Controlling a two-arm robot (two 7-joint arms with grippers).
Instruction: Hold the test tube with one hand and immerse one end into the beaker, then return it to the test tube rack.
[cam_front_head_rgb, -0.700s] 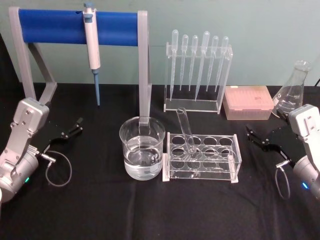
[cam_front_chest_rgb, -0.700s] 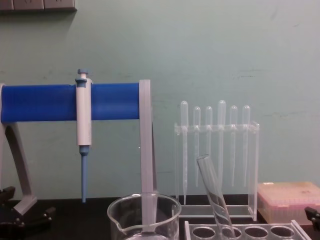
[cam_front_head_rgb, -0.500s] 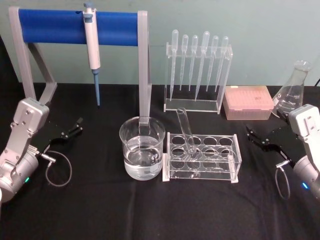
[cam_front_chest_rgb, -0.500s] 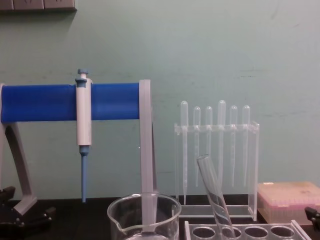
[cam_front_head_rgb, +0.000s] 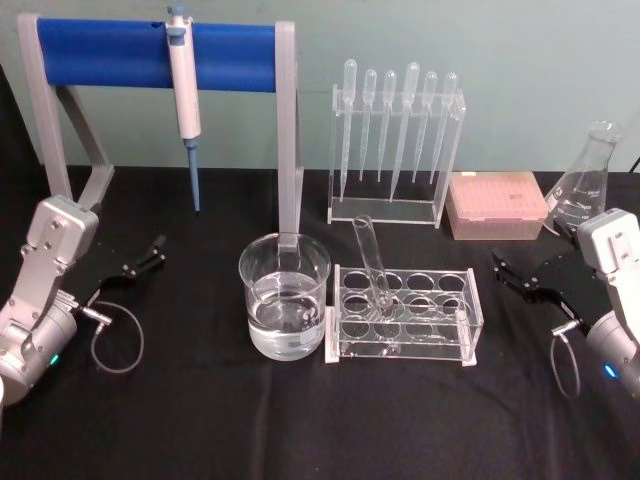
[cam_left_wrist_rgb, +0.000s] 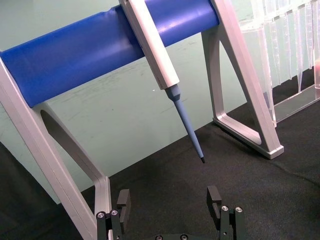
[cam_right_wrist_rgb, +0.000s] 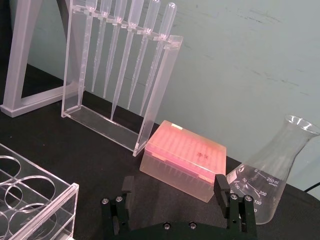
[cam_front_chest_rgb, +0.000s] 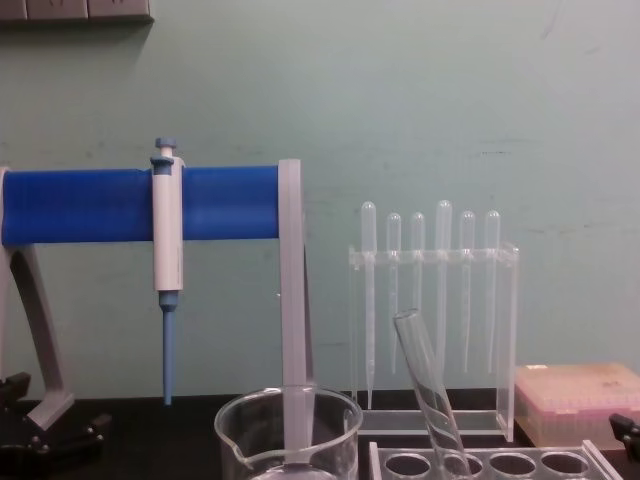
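The test tube stands tilted in a clear rack at the table's middle, its open rim up; in the chest view the test tube leans to the left. The beaker stands just left of the rack, partly filled with clear liquid, and the beaker shows its spout low in the chest view. My left gripper rests open at the left of the table, far from both. My right gripper rests open to the right of the rack. In the wrist views the left gripper and the right gripper hold nothing.
A blue-barred stand with a hanging pipettor is at the back left. A pipette holder, a pink tip box and a conical flask line the back right. Black cloth lies bare in front.
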